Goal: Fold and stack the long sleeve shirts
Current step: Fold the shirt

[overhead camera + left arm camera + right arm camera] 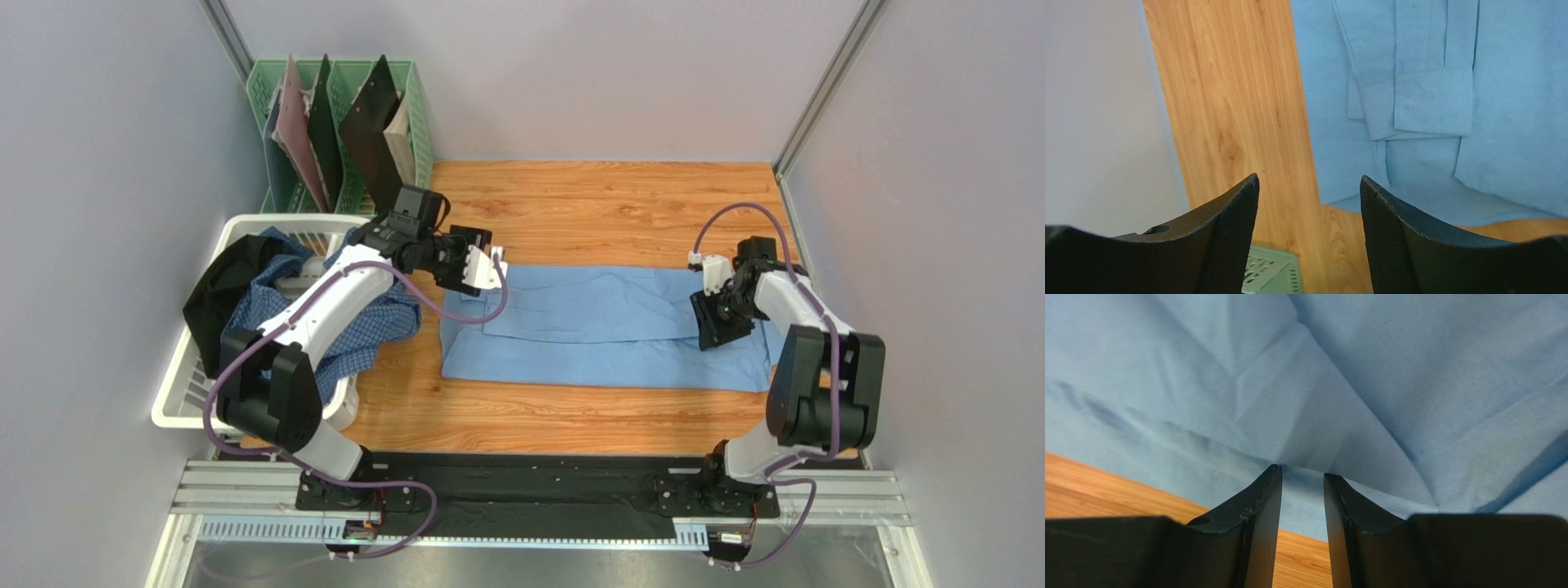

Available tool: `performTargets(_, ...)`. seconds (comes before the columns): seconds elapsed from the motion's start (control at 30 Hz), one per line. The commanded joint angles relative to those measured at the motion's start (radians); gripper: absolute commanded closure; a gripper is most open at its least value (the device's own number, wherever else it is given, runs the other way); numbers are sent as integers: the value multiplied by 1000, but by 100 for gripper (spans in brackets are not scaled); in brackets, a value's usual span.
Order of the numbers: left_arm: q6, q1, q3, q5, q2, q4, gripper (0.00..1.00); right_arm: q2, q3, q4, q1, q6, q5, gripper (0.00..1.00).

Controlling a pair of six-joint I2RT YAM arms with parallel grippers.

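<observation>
1. Presently, we find the table (pixel 577 196) carrying one spread garment. The light blue shirt (pixel 613 325) lies flat as a long band across its middle, one end toward the left edge and the other toward the right edge.
2. The checked shirt (pixel 368 325) is heaped in the white basket (pixel 184 398) at the table's left edge, not yet folded.
3. The right gripper (pixel 1303 470) sits at the band's right end, its jaws partly open just above the blue cloth. We see no cloth clamped.
4. The left gripper (pixel 1309 179) hovers at the band's left end, jaws apart with nothing between them. The cloth edge is just beside its tips and a cuff (pixel 1433 101) lies beyond.
5. We judge the step to be a crosswise fold. To do it well, pinch every layer at the end, lift level, and carry it over with the edges matched.
</observation>
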Motion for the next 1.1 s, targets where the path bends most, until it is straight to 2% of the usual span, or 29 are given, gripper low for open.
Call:
performTargets(0.0,-362,-8,125,-37,101,-62,34,150,83,74,0,80,177,66)
performTargets(0.03,-458,-6,166,-79,136,-57,35,179,101,93,0,68,192,67)
performTargets(0.13,-531,2,184,-92,157,-63,36,318,214,120,9,60,232,69)
performTargets(0.2,-524,-1,168,-104,159,-62,36,441,353,123,30,54,257,70)
performTargets(0.3,-472,-24,158,-196,203,-91,37,552,498,132,102,57,295,73)
performTargets(0.43,-442,-57,188,-340,321,-102,42,632,737,187,225,46,355,72)
performTargets(0.57,-471,-102,239,-380,410,-149,46,627,872,177,251,43,394,70)
performTargets(0.77,-528,-210,115,-422,420,-204,53,483,844,129,234,21,391,67)
performTargets(0.83,-609,-250,78,-391,408,-250,56,451,821,79,230,40,355,67)
performTargets(0.93,-709,-375,37,-339,391,-301,57,403,755,-19,230,72,276,67)
performTargets(0.97,-727,-462,30,-336,389,-307,57,396,730,-35,228,106,257,67)
performTargets(1.07,-825,-598,61,-256,389,-336,57,379,621,-64,231,141,170,67)
